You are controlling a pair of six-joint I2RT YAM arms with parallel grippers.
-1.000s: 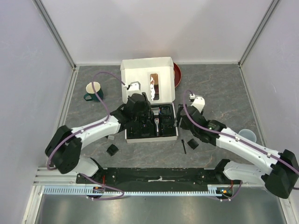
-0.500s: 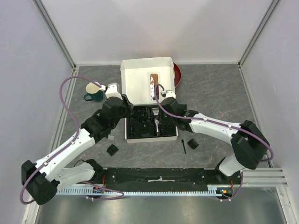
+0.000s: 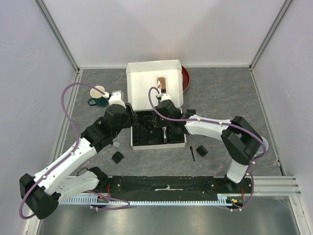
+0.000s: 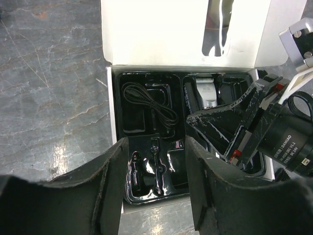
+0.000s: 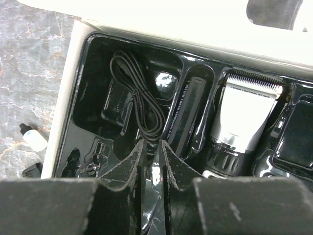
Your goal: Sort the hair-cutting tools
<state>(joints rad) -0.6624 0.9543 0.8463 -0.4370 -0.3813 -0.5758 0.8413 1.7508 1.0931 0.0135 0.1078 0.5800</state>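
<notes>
An open white box (image 3: 154, 88) holds a black tray (image 3: 182, 140). In the tray lie the coiled black cable (image 5: 139, 98) and the black-and-silver clipper (image 5: 244, 112). My right gripper (image 5: 152, 147) hangs over the tray, its fingers nearly together with a narrow slit between them. Their tips sit at the near end of the cable's loop; whether they pinch it does not show. At the box's left edge, my left gripper (image 4: 154, 191) is open and holds nothing. Two comb guards (image 3: 117, 157) (image 3: 201, 151) and the thin brush (image 3: 192, 153) lie on the table in front of the box.
A green mug (image 3: 98, 96) stands at the back left, beside the left arm. A red dish (image 3: 186, 78) peeks out behind the box lid. A small white bottle (image 5: 34, 139) lies on the table left of the box. Side walls close in the table.
My right arm swung left from beside the box to over the tray, and its jaws went from wide to nearly together. My left arm pulled back from the tray to the box's left edge.
</notes>
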